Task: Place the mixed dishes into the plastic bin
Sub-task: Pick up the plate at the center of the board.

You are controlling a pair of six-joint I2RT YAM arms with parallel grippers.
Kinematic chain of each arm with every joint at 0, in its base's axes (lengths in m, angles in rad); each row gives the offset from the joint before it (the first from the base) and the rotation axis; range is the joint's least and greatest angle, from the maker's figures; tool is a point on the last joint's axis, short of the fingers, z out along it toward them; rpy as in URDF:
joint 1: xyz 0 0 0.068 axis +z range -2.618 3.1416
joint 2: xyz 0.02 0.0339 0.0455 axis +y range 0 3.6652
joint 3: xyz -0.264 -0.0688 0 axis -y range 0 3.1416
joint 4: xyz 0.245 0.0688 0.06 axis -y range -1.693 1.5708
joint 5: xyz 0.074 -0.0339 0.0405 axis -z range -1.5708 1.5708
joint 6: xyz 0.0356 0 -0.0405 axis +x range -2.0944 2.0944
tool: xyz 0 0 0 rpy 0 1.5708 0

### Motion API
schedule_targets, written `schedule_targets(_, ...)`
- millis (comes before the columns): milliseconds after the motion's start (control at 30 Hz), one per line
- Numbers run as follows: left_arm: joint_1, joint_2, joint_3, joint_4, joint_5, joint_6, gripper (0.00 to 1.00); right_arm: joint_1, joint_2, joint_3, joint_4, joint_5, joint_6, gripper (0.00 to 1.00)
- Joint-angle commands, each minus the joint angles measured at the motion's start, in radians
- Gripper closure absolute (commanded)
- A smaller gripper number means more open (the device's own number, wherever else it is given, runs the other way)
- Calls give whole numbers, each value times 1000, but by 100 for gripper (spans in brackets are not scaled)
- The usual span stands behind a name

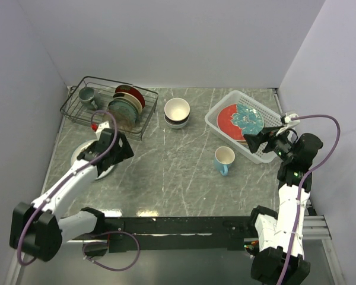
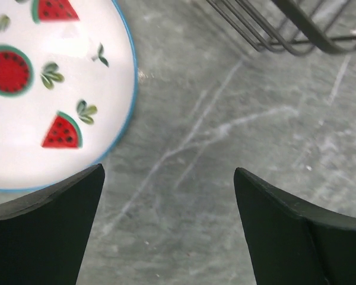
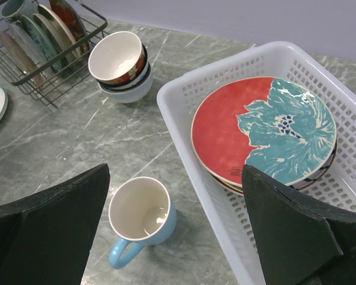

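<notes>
Plainly, both claws stand wide apart and hold nothing. The left claw (image 2: pixel 169 178) hangs over bare bench (image 1: pixel 166 178), with the watermelon plate (image 2: pixel 59 95) at its 10 o'clock and the left finger's tip overlapping the plate's blue rim in the wrist view; whether it touches I cannot tell. The right claw (image 3: pixel 175 178) hovers at the 4 o'clock end of the plastic bin (image 3: pixel 184 136), clear of everything.

The bench is grey-green marbled stone, closed in by plain pale walls. Seen from above, a black wire rack (image 1: pixel 83 113) sits at 10 o'clock, two stacked bowls (image 1: pixel 177 111) at 12, and the bin at 2.

The bin's long axis runs from 10 o'clock to 4 o'clock. A red plate with a teal flower (image 3: pixel 225 130) lies flat inside it, on top of other plates. The light blue mug (image 1: pixel 223 159) stands upright near the bin at the bin's 7 o'clock, mouth up, handle pointing toward 7 o'clock. The watermelon plate lies flat at 8 o'clock.
</notes>
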Motion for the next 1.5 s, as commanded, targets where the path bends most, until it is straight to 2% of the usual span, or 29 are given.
schedule_targets(0, 5, 103, 76, -28, -15, 116, 15, -7, -6, 6, 32, -12, 5, 0)
schedule_targets(67, 5, 158, 84, -15, 11, 133, 22, -5, -7, 8, 30, -11, 4, 0)
schedule_targets(200, 5, 252, 122, -23, -35, 136, 32, -7, -4, 9, 24, -8, -2, 0)
schedule_targets(333, 5, 326, 168, -43, -120, 136, 35, -7, -6, 11, 24, -8, -2, 0)
schedule_targets(533, 5, 395, 191, -44, -153, 147, 37, -7, 5, 12, 19, -12, -2, 0)
schedule_targets(667, 5, 485, 220, -60, -157, 165, 47, -5, 6, 14, 18, -11, -4, 0)
schedule_targets(767, 5, 537, 240, -67, -170, 164, 51, -5, 8, 15, 15, -6, -7, 0)
schedule_targets(1033, 5, 533, 236, -61, -168, 165, 51, -7, 8, 15, 13, -9, -7, 0)
schedule_targets(1133, 6, 545, 237, -58, -138, 176, 58, -5, 5, 17, 13, -11, -7, 0)
schedule_targets(1167, 6, 556, 237, -57, -127, 180, 64, -5, 5, 17, 12, -11, -7, 0)
schedule_targets(1467, -9, 522, 211, -41, -44, 174, 78, -5, 5, 18, 13, -12, -7, 0)
